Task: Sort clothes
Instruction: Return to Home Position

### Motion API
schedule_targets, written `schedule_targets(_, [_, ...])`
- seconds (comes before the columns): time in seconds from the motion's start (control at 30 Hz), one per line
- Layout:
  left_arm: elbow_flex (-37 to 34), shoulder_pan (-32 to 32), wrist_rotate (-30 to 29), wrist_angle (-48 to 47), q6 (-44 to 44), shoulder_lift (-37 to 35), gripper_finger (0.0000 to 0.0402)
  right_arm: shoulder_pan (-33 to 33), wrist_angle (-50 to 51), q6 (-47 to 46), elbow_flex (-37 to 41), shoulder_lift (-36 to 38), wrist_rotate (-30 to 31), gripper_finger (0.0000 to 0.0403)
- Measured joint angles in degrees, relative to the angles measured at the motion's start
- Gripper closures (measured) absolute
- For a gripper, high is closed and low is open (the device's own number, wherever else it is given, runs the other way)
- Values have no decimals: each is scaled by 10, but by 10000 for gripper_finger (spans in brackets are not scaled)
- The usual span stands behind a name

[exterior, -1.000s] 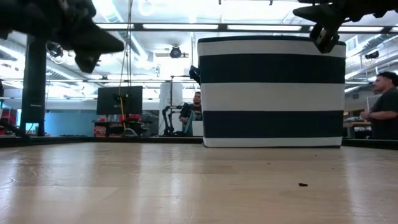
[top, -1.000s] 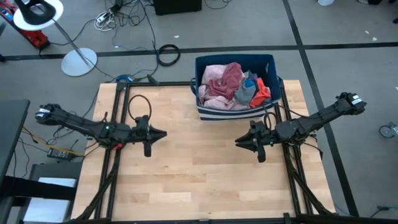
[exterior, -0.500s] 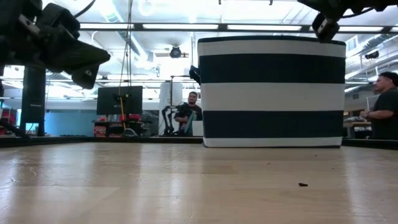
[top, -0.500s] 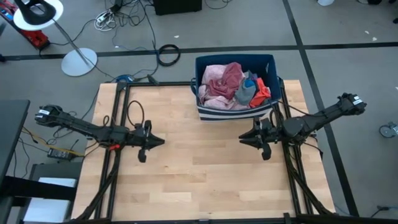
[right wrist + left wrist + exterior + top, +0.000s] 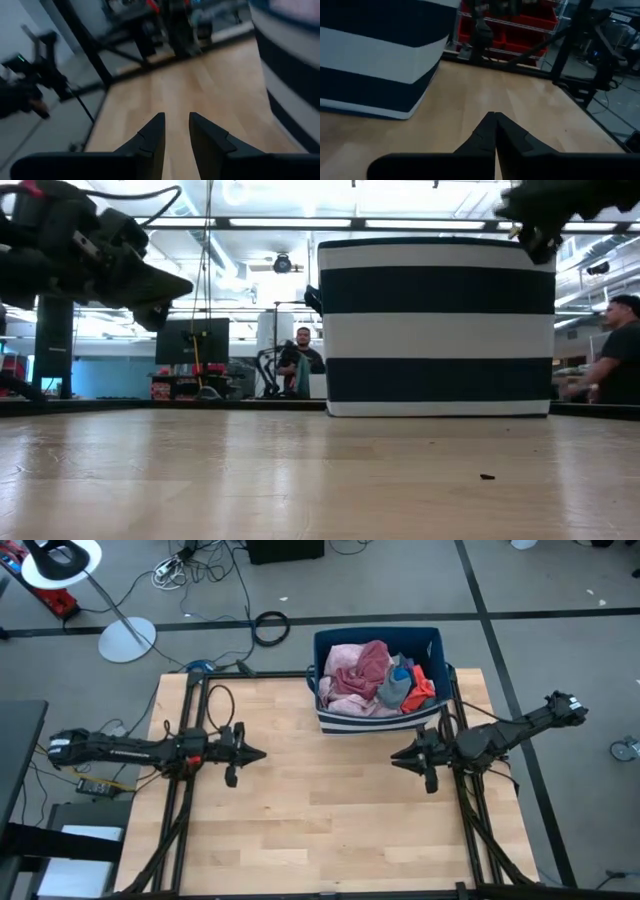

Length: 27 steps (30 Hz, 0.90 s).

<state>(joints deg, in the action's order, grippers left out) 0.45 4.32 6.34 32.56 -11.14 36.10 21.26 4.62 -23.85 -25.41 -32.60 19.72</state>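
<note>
The clothes point(image 5: 372, 677) lie heaped in a dark blue bin with white stripes point(image 5: 330, 718) at the table's far edge: pink on the left, grey and red-orange on the right, a bit of blue behind. My left gripper point(image 5: 262, 753) hovers shut over the table's left half, pointing level toward the right; its closed tips point(image 5: 493, 116) show above bare wood. My right gripper point(image 5: 393, 756) hovers open over the right half, just near of the bin, pointing left; nothing lies between its fingers point(image 5: 175, 118). Both hang clear of the table in the low view.
The bin point(image 5: 437, 325) stands on the wood at the far middle. Bare tabletop point(image 5: 320, 810) spreads between and in front of the arms. Beyond the table sit a lamp stand point(image 5: 125, 638), floor cables, and two people point(image 5: 300, 365) point(image 5: 612, 345) in the room.
My left gripper has sunk toward the table, and its arm has swung so that it lies almost straight across the left edge. My right gripper has drawn back a little toward the table's right and far edges. The bin and the clothes have stayed put.
</note>
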Motion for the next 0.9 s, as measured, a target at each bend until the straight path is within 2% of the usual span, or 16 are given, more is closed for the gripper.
schedule_targets(0.17, [0, 62, 83, -1, 0, -12, 397, -2, 85, -22, 0, 0, 10, 314])
schedule_targets(0.4, [0, 103, 144, 5, -3, -22, 398, -41, 166, -8, 0, 0, 21, 314])
schedule_targets(0.53, [0, 103, 145, 6, -4, -22, 397, -60, 199, 17, 0, 0, -14, 314])
schedule_targets(0.63, [2, 103, 118, 5, -16, -22, 395, -65, 205, 19, 12, 1, -34, 314])
schedule_targets(0.7, [12, 103, 101, 2, -17, -21, 395, -64, 179, 19, 35, 5, -34, 314])
schedule_targets(0.83, [32, 102, 88, -1, 1, -22, 395, -64, 66, 29, 95, 28, -34, 314])
schedule_targets(0.9, [34, 102, 87, -27, -1, -23, 395, -64, 50, 30, 116, 44, -36, 314])
